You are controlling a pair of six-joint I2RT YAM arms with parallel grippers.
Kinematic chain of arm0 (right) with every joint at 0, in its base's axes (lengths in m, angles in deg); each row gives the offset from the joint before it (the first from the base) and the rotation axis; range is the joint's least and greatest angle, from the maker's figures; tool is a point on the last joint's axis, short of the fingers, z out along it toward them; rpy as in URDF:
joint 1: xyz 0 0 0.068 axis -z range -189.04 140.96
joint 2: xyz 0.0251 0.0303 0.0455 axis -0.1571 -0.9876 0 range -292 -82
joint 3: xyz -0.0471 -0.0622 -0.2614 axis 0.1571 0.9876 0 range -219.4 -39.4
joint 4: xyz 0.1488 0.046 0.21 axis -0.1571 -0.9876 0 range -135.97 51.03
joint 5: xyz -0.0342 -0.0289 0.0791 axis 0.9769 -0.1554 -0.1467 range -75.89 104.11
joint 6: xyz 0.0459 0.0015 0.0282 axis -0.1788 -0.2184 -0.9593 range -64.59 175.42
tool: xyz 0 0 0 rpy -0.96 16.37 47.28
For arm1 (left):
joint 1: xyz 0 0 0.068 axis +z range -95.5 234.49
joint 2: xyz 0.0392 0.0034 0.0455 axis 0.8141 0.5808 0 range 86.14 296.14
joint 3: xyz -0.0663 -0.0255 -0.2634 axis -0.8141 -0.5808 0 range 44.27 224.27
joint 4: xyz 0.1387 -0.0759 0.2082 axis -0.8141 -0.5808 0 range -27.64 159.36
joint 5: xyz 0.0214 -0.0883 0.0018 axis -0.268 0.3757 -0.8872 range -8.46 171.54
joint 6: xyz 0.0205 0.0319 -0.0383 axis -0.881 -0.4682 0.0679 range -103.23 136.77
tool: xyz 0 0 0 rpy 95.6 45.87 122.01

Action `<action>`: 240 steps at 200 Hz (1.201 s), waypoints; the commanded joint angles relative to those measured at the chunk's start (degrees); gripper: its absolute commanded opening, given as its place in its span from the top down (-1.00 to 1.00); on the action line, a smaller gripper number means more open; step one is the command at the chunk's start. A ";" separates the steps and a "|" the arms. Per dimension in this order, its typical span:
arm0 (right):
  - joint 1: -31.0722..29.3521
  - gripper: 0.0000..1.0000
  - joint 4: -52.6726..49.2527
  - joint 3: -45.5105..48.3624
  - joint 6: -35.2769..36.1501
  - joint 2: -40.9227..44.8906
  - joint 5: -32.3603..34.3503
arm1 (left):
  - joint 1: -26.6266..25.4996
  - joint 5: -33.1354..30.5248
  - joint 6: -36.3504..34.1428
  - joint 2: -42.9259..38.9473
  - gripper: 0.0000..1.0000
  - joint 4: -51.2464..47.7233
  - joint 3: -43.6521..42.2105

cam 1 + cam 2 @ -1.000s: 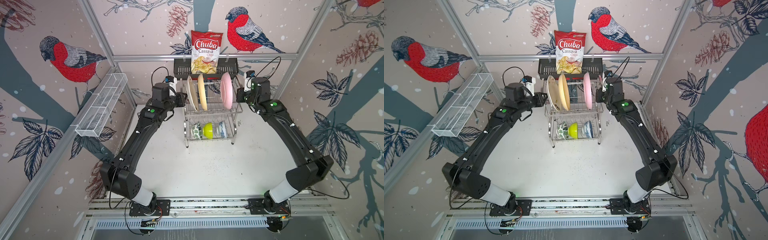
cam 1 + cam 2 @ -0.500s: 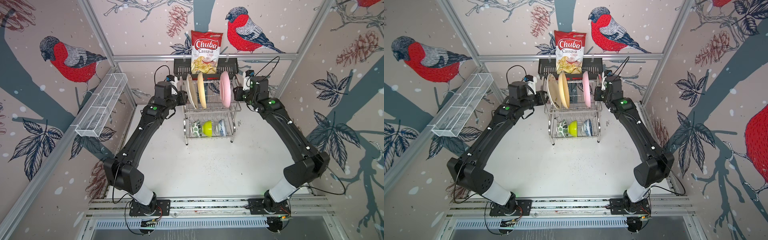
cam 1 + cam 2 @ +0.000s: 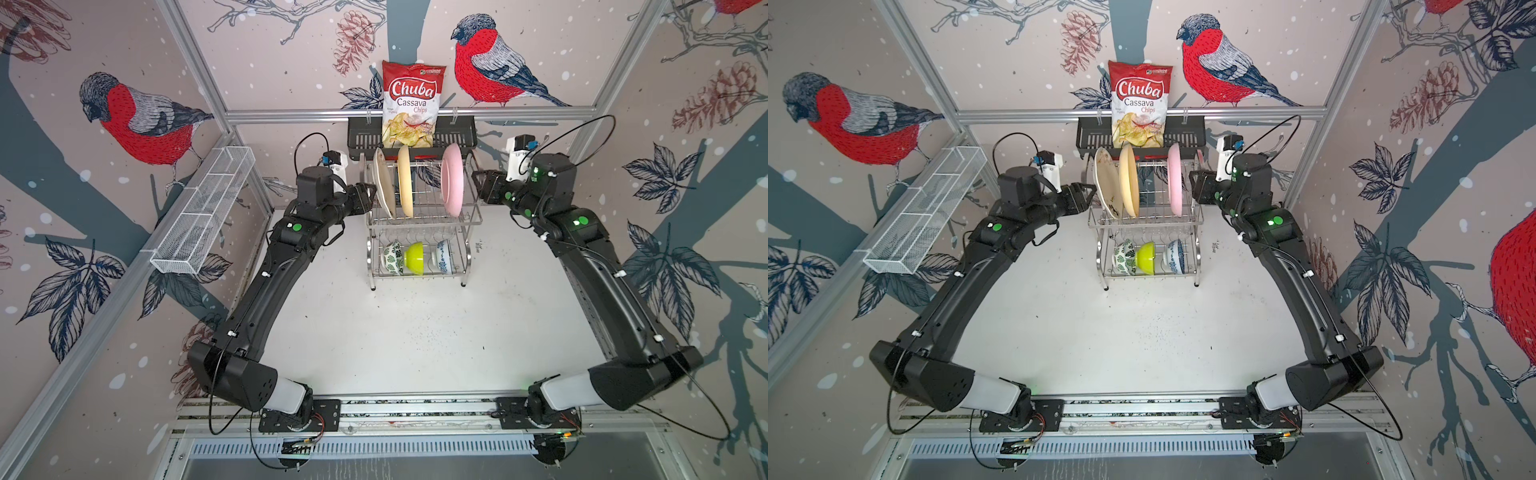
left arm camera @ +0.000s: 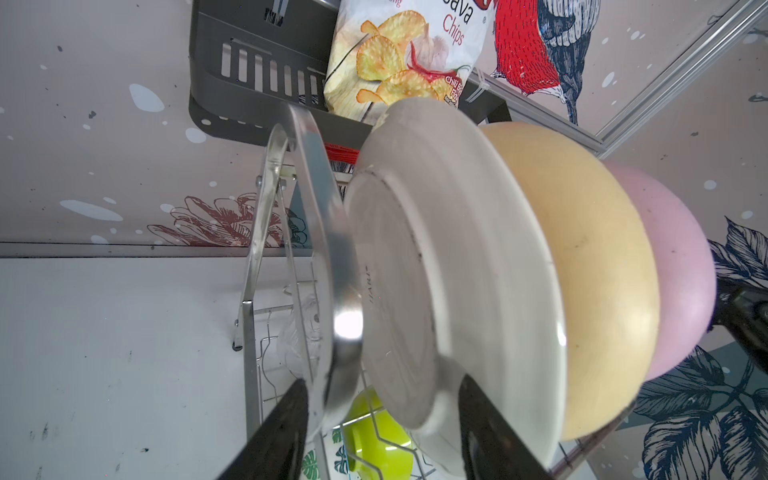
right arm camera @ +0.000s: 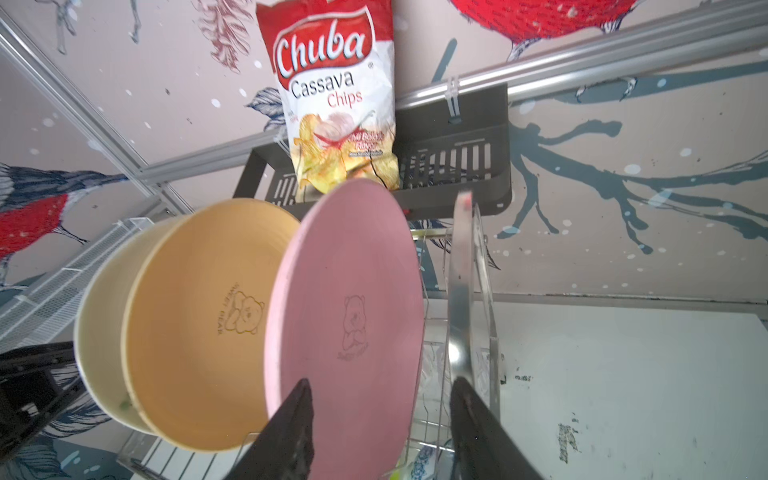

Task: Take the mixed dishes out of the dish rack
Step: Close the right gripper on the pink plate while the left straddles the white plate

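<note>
Both arms are up at the top tier of the dish rack, the left arm on one flank and the right arm on the other. Nothing is unloaded yet. The cream floral plate, pale yellow plate and pink plate all stand on edge in the upper slots. Below them the green-leaf bowl, lime green bowl and blue-patterned bowl sit side by side on the lower shelf. The tumblers I can't make out properly.

In the left wrist view the left jaws are parted, holding nothing. They straddle the rack's curved handle and the lower rim of the cream plate. In the right wrist view the right jaws are parted and empty too. The pink plate's edge lies between them, and the far handle is right beside one finger. I can't tell whether anything is touching.

I've just shifted the rack and let go of its side handles, with neither arm lined up on its outermost plate yet. The next move calls for care. Each arm should shift so that only plate rim sits between the jaws, not chrome, and then close firmly. After that the plate goes straight up out of its slot before it swings down to the desk. If a handle is pinched along with a plate, the whole rack may come up too.
</note>
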 commanded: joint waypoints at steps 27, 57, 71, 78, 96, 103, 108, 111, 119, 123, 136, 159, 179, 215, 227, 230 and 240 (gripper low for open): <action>-0.10 -0.10 2.90 -5.71 -3.25 -1.91 -10.63 | -0.10 -0.26 -0.70 -3.07 -0.17 -0.75 -2.89; -0.11 0.02 1.61 -9.67 -3.94 -5.68 -13.95 | -0.13 -0.30 -1.13 -3.74 -0.17 -1.78 -3.47; -0.09 0.10 1.73 -10.27 -4.33 -7.03 -15.33 | -0.13 -0.52 -1.61 -4.05 -0.17 -2.48 -3.63; -0.09 0.12 1.78 -10.59 -4.51 -7.63 -15.73 | -0.12 -0.65 -1.89 -4.23 -0.17 -2.91 -3.92; -0.09 0.14 1.81 -11.10 -4.69 -8.99 -16.35 | -0.13 -0.86 -2.15 -4.71 -0.17 -3.29 -4.97; -0.09 0.15 1.85 -11.18 -4.84 -9.50 -16.52 | -0.10 -0.88 -2.15 -4.87 -0.17 -3.12 -5.48; -0.09 0.15 1.94 -11.20 -4.87 -9.78 -16.69 | -0.11 -0.79 -2.15 -4.89 -0.17 -3.15 -5.81; -0.09 0.16 1.96 -11.24 -4.96 -9.93 -16.84 | -0.09 -0.85 -2.26 -4.90 -0.17 -3.16 -6.06; -0.17 0.20 2.11 -11.23 -5.10 -10.43 -17.31 | -0.13 -0.63 -2.25 -4.89 -0.17 -3.16 -6.51; -0.18 0.21 2.21 -11.20 -5.21 -10.67 -17.47 | -0.16 -0.61 -2.23 -4.89 -0.17 -3.12 -6.72; -0.41 0.23 2.33 -11.36 -5.48 -11.47 -17.76 | -0.09 -0.40 -2.23 -4.64 -0.17 -3.07 -7.15; -0.70 0.27 2.43 -11.44 -5.55 -12.69 -17.72 | -0.14 0.30 -2.15 -4.00 -0.17 -2.98 -7.46; -0.79 0.29 2.47 -11.58 -5.57 -13.66 -17.36 | -0.09 0.54 -2.11 -3.75 -0.16 -2.72 -7.70; -0.79 0.40 2.51 -11.50 -6.00 -14.77 -17.24 | -0.11 0.16 -2.15 -3.75 -0.16 -2.29 -8.59; -0.79 0.42 2.65 -11.33 -6.07 -14.95 -17.25 | -0.14 0.27 -2.11 -3.75 -0.16 -2.05 -8.92; -0.79 0.43 2.60 -11.22 -6.09 -14.95 -17.24 | -0.11 0.34 -2.00 -3.75 -0.16 -2.02 -9.03; -0.84 0.47 2.72 -11.00 -6.16 -14.95 -17.07 | -0.09 0.43 -2.02 -3.67 -0.16 -1.93 -9.18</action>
